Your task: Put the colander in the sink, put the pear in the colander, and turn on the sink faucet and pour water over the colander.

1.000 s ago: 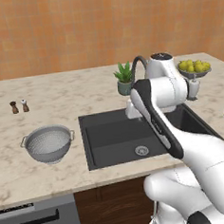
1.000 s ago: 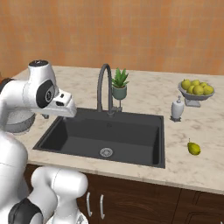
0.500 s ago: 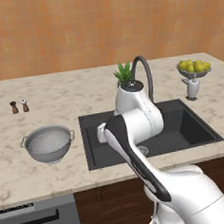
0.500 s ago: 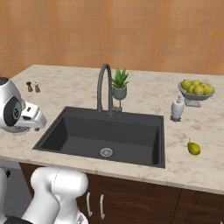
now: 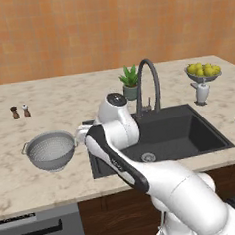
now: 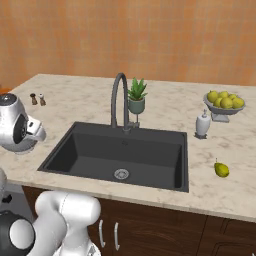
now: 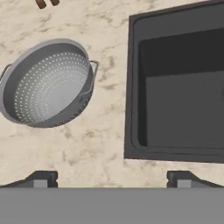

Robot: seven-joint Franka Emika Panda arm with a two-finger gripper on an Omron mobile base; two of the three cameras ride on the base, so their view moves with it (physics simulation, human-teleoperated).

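From the left base view, one colander [image 5: 50,150] sits on the marble tabletop [image 5: 54,109] just left of the black sink [image 5: 175,132], with two small shakers [image 5: 19,111] farther back and the arm's white elbow blocking the sink's left rim. The right base view adds one pear [image 6: 221,169] right of the sink, one faucet [image 6: 119,100], one potted plant [image 6: 136,96], one white bottle [image 6: 201,124] and one fruit bowl [image 6: 224,102]. In the hand view, the pincer [image 7: 113,178] hangs wide open and empty over bare tabletop between colander and sink.

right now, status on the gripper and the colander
Gripper open, empty, above the counter between colander and sink. Colander upright on the counter, left of the sink, untouched. Pear on the counter right of the sink. Nothing blocking.
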